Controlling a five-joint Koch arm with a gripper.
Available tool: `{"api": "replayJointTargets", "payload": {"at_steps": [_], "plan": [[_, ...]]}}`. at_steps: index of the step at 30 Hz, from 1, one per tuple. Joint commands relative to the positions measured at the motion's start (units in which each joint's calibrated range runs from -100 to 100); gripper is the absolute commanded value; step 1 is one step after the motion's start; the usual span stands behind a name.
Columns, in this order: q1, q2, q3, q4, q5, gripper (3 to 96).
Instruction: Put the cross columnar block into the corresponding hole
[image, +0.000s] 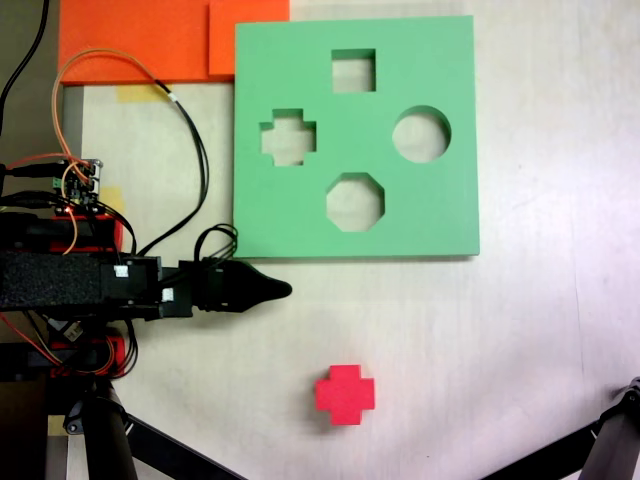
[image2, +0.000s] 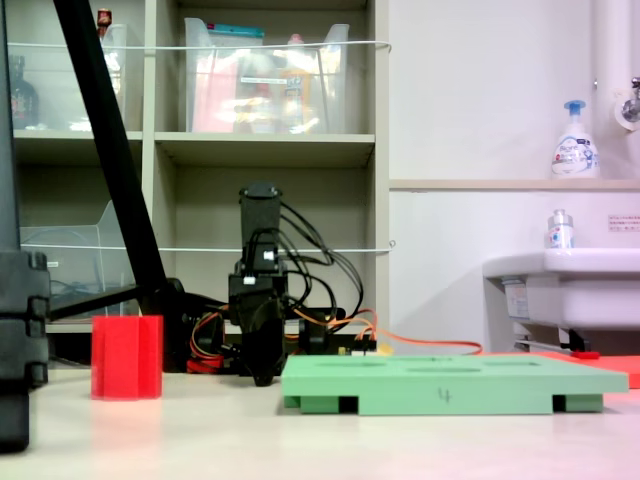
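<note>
The red cross columnar block (image: 345, 393) stands on the table near the front edge, and it appears at the second exterior view's left (image2: 127, 357). The green foam board (image: 440, 210) lies flat beyond it; its plus-shaped hole (image: 288, 137) is on the left side of the board in the first exterior view. In the second exterior view the green board (image2: 450, 380) is seen edge-on and its holes hardly show. My black gripper (image: 272, 290) reaches in from the first exterior view's left, just below the board's lower left corner. It is shut and holds nothing. The gripper (image2: 262, 372) hangs low over the table.
The board also has a square cutout (image: 353, 70), a round one (image: 421, 134) and an octagonal one (image: 355, 200). Orange foam sheets (image: 150, 40) lie at the back left. Loose wires (image: 190, 140) run beside the board. Black tripod legs (image: 620, 440) cross the front corners.
</note>
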Motion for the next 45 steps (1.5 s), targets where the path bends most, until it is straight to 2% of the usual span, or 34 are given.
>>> {"api": "replayJointTargets", "payload": {"at_steps": [1, 25, 28, 31, 34, 37, 41, 45], "plan": [[-0.15, -0.55, -1.18, -5.99, -0.39, 48.7], [-0.15, -0.55, -1.18, -5.99, -0.34, 48.1], [-1.37, -0.55, -1.18, -5.99, 4.84, 48.5], [-5.81, -0.55, -1.18, -5.80, 19.98, 48.6], [-8.60, -0.55, -1.18, -6.86, 21.68, 48.1], [-11.23, -0.55, 1.32, -17.25, 23.20, 46.5], [-11.23, -0.55, 23.75, -44.89, 28.23, 46.5], [-10.70, 4.62, 42.19, -60.20, 30.33, 46.5]]}}
